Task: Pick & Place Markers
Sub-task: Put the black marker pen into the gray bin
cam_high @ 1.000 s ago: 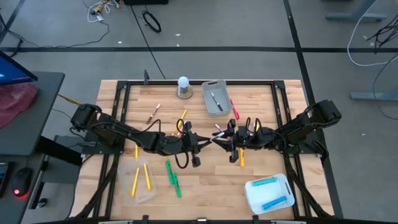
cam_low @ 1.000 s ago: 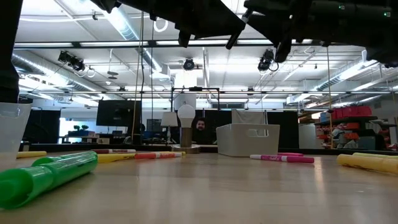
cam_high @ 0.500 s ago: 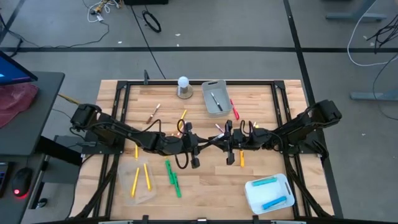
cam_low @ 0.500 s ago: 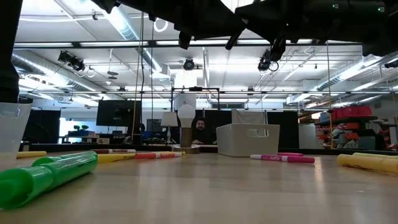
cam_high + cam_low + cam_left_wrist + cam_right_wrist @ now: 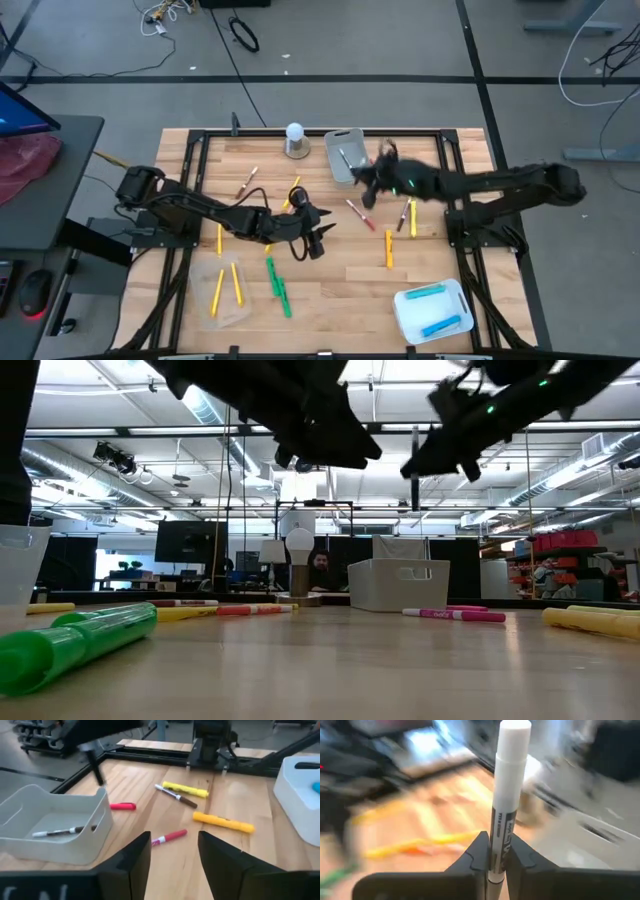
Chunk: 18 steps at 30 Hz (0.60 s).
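Right gripper (image 5: pixel 496 857), above the table (image 5: pixel 330 280) beside the grey bin (image 5: pixel 343 157), is clamping a white-capped marker (image 5: pixel 506 795) upright between its fingers (image 5: pixel 476 854). Left gripper (image 5: pixel 174 851) is hovering mid-table with fingers (image 5: pixel 136 857) partly open and holding nothing. Other markers are lying scattered: green (image 5: pixel 276 285), yellow (image 5: pixel 185 789), orange (image 5: pixel 223 822), pink (image 5: pixel 169 837).
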### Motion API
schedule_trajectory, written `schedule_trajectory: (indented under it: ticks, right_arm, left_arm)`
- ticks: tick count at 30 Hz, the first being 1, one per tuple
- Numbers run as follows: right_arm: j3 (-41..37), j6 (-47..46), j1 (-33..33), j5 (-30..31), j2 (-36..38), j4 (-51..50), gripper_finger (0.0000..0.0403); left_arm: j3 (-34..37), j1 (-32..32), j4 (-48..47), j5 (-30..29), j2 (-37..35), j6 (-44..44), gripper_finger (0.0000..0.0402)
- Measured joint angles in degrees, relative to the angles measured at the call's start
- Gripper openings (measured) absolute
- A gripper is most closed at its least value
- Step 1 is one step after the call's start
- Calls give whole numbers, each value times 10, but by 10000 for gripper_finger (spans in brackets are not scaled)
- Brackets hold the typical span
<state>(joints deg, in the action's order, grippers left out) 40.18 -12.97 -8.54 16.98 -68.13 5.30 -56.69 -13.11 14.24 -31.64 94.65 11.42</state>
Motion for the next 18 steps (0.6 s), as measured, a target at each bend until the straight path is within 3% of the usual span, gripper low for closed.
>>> schedule_trajectory:
  ticks: [5,11,18]
  right_arm:
    - [75,17,-124,-98,-88,-98,29]
    - [153,30,-208,-184,-236,-147,40]
    - [211,39,-246,-196,-329,-208,42]
  left_arm:
    - [0,8,13,4,20,10,173]
    - [0,9,21,4,31,12,168]
    - [0,9,21,4,31,10,168]
